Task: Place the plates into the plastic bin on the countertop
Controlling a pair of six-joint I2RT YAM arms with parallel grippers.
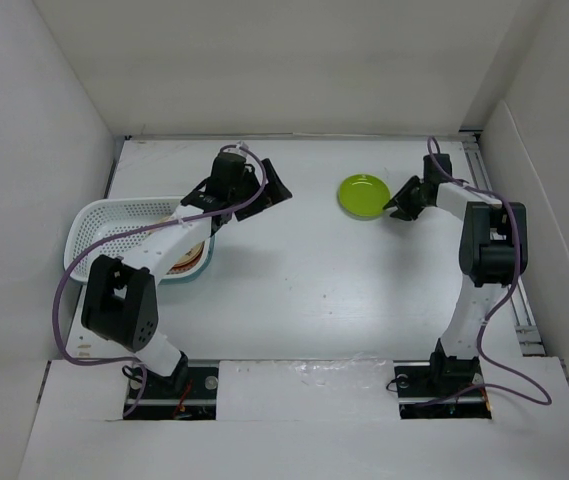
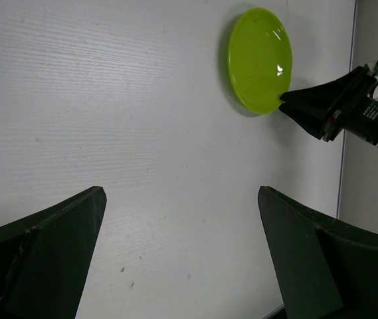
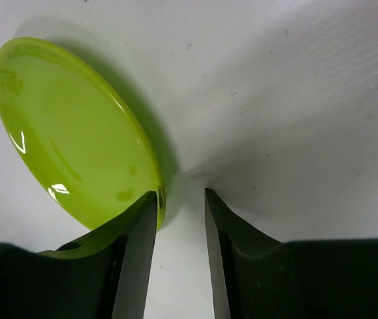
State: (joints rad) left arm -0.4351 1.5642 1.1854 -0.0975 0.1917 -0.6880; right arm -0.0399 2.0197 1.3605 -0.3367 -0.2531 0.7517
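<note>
My right tool (image 3: 181,193) stands narrow: its two dark fingers (image 3: 132,259) are a slim gap apart, and bare white worktop (image 3: 295,100) and a sliver of the green plate's rim show between them. The tip of one finger sits right at the near-right rim of the lime green plate (image 3: 69,133). From the wrist view I cannot be sure whether it touches that rim or only overlaps it. The plate lies flat on the worktop, not lifted and not pinched between the fingers. Seen from above, the right tool (image 1: 396,205) points left at the plate (image 1: 362,194), which rests in the far right part of the worktop (image 1: 304,290).

My left tool (image 2: 181,193) is spread wide and holds nothing, with plain worktop between its fingers (image 2: 56,246). It hangs over the far middle of the worktop (image 1: 282,190), facing right toward the green plate (image 2: 258,60), with the right tool (image 2: 295,103) just beyond that plate's edge.

The plastic bin (image 1: 89,225) sits on the left side of the worktop, well apart from the green plate. My left arm crosses over the bin, so its contents are half hidden. A stack of plates (image 1: 189,260) lies inside, with an orange rim showing at the near right corner.
</note>
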